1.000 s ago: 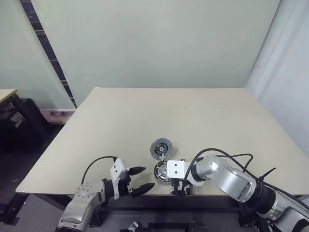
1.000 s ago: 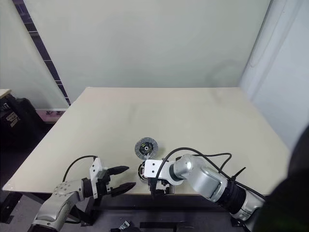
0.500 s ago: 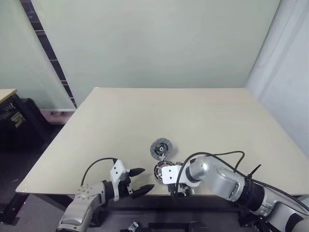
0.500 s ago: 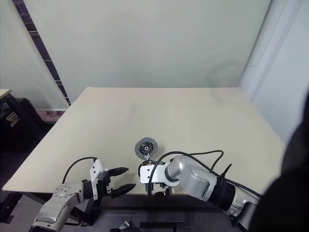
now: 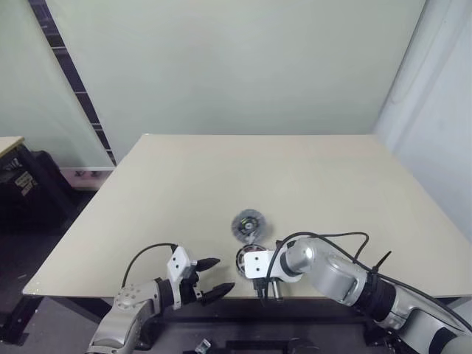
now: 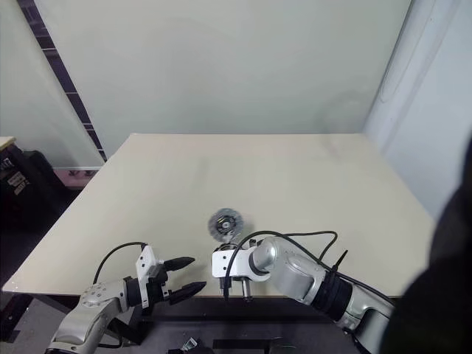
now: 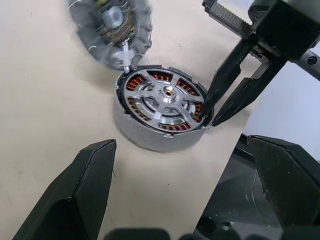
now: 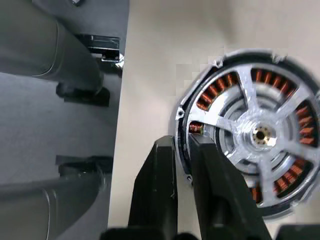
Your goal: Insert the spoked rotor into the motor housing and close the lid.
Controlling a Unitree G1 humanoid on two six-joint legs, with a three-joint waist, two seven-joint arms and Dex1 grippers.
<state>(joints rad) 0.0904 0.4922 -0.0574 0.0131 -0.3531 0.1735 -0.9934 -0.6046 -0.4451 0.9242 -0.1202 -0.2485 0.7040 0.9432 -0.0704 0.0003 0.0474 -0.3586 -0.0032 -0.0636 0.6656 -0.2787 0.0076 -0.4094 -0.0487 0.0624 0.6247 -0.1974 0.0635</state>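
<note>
The spoked rotor is a round grey-walled piece with copper windings under a silver spoked face. It lies on the table close to the front edge. My right gripper reaches down onto its near side, one finger inside and one outside the rim, shut on it. Just beyond the rotor lies the motor housing, a grey round cup that is dark inside with a pale centre. My left gripper hovers open left of the rotor, at the table edge, touching nothing. The lid is out of view as a separate piece.
The beige table stretches away behind the two parts. Its front edge runs right beside the rotor, with the floor below. A small pale bit lies between the rotor and the housing.
My right arm has shifted left and down over the rotor, and its fingers have closed on the rim. The left arm stays put; the rotor and the housing have shifted slightly to the right.
</note>
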